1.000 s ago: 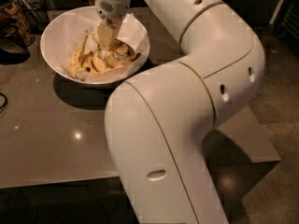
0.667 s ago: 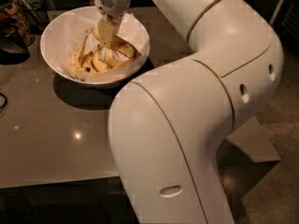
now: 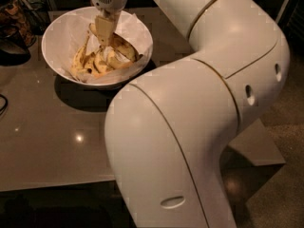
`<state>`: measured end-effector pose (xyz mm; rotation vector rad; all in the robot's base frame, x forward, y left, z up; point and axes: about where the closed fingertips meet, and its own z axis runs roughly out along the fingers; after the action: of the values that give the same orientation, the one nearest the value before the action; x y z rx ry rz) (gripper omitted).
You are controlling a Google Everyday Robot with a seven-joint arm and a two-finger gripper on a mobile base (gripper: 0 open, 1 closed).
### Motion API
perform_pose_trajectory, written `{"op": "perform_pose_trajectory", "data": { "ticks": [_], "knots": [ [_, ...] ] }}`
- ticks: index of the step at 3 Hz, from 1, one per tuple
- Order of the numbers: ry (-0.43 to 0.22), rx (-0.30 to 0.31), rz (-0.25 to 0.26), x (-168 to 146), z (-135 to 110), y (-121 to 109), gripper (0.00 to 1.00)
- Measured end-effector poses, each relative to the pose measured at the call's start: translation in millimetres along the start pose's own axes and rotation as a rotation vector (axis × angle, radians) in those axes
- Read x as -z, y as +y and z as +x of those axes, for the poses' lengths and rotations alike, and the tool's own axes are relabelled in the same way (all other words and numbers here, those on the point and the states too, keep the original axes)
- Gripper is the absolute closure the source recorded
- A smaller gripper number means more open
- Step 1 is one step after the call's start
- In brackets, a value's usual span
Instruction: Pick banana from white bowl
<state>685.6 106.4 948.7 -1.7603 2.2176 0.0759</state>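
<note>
The white bowl stands on the far left part of the table, lined with crumpled white paper. Several bananas lie in it. A long brown-freckled banana lies toward the bowl's right side, and shorter yellow ones lie left of it. My gripper reaches straight down into the bowl's middle, and its tip is partway along the freckled banana. The tip hides the contact point there.
The bowl sits on a glossy grey-brown table. Dark cluttered objects stand at the table's far left edge. My large white arm fills the foreground and right, hiding the table's right side. Speckled floor lies at the right.
The arm's elbow and upper link have swung up and to the right. The gripper stays down in the bowl at nearly the same place. The bowl has not moved.
</note>
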Motion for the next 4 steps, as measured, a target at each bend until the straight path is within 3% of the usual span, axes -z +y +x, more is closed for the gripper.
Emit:
{"op": "perform_pose_trajectory", "data": {
  "ticks": [2,4],
  "knots": [
    [0.029,0.05,0.033,54.9,-5.8,24.3,1.0],
    [0.003,0.061,0.078,68.7,-18.9,25.4,1.0]
  ]
}}
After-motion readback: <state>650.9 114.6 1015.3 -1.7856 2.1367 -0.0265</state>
